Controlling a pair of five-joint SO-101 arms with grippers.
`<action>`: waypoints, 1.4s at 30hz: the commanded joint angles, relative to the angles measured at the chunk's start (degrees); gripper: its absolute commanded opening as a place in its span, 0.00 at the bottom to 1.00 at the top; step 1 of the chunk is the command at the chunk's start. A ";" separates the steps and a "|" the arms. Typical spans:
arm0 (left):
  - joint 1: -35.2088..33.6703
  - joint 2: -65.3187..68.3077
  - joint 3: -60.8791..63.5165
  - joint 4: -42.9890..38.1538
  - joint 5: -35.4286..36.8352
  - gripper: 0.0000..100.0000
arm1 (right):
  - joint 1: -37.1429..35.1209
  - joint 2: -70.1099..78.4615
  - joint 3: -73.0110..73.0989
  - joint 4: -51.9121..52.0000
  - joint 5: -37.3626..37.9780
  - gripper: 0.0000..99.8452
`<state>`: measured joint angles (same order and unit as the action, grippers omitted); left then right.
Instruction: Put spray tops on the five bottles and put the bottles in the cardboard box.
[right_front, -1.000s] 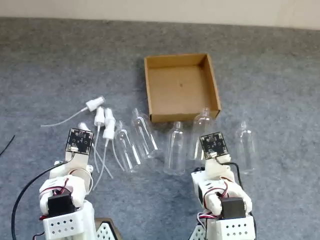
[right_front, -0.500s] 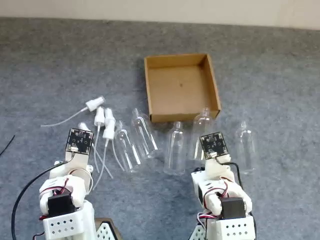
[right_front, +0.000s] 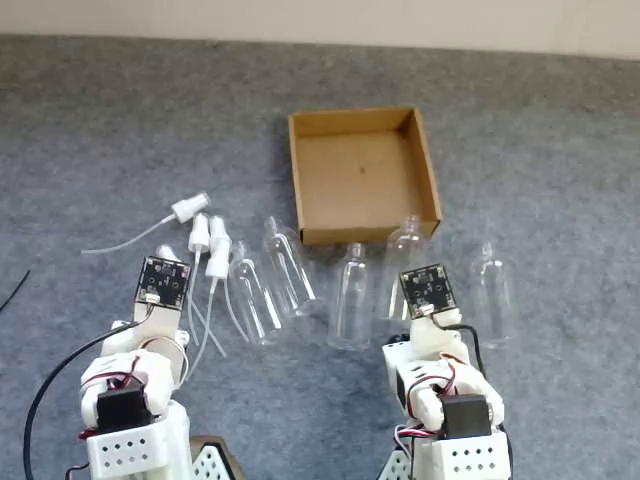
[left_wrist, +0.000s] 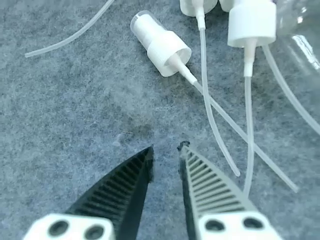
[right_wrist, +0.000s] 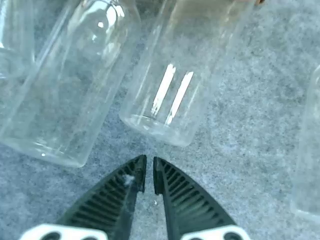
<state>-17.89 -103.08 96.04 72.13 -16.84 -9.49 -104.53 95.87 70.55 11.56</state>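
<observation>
The left gripper (left_wrist: 166, 150) hovers just above the grey table (right_front: 100, 120) with its jaws a narrow gap apart and nothing between them. Just ahead of its tips lies a white spray top (left_wrist: 162, 45) on its side, its thin tube trailing across the table. A second spray top (left_wrist: 251, 22) lies just beside it, and their tubes cross each other.

The right gripper (right_wrist: 149, 165) is low over the table too, its jaws all but closed and holding nothing. Its tips point at the base of the right one of two clear bottles (right_wrist: 175, 75) (right_wrist: 65, 85) lying side by side.

In the high view five clear bottles lie capless in a loose row across the table (right_front: 252, 295) (right_front: 287, 265) (right_front: 350, 295) (right_front: 402, 265) (right_front: 492, 290), between the arms and the cardboard box (right_front: 300, 180). The neck of the fourth reaches the box's near wall. The fifth lies apart to the right. The spray tops are clustered (right_front: 200, 232) to the left of the row.
</observation>
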 joint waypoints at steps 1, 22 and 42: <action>1.27 -0.04 1.10 -0.97 -0.53 0.09 | 0.57 -0.57 6.11 0.31 0.35 0.00; -5.14 -0.04 1.10 -3.34 -0.70 0.09 | 9.89 -0.48 -4.35 -13.76 14.24 0.01; -5.14 -0.04 1.10 -3.08 -0.70 0.09 | 19.82 68.97 -67.12 5.67 13.45 0.16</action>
<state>-22.37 -103.08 96.04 70.37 -17.01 8.09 -49.14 42.24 72.57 25.10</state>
